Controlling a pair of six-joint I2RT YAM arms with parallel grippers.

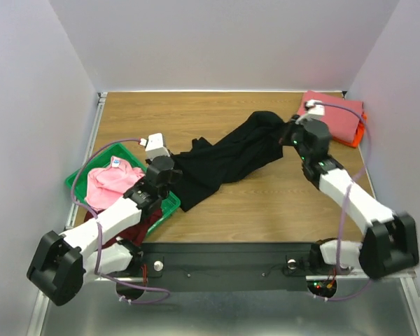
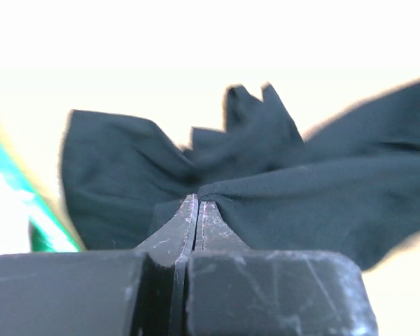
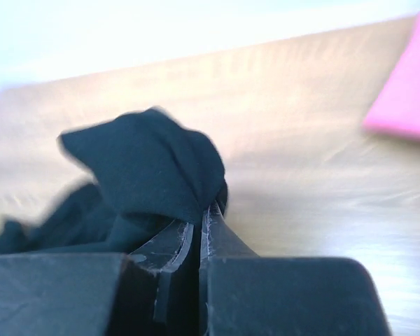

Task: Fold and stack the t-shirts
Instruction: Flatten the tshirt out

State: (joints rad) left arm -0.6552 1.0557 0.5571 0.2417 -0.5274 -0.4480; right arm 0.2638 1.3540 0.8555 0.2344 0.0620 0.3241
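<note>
Black tee (image 1: 227, 157) stretched diagonally across middle of desk (image 1: 266, 210). Left jaws clenched on its near-left end, beside green tray (image 1: 166, 208); right jaws clenched on its far-right end. Light pink tee (image 1: 108, 183) bunched in tray. Maroon tee (image 1: 136, 227) under left arm (image 1: 115, 217), at tray's near edge. Folded coral tee (image 1: 334, 115) on orange tee (image 1: 351, 140), far right corner.

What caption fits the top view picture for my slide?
Left arm and right arm, jaws shut, pinch opposite ends of a black t-shirt on the wooden table; folded shirts lie far right.
</note>
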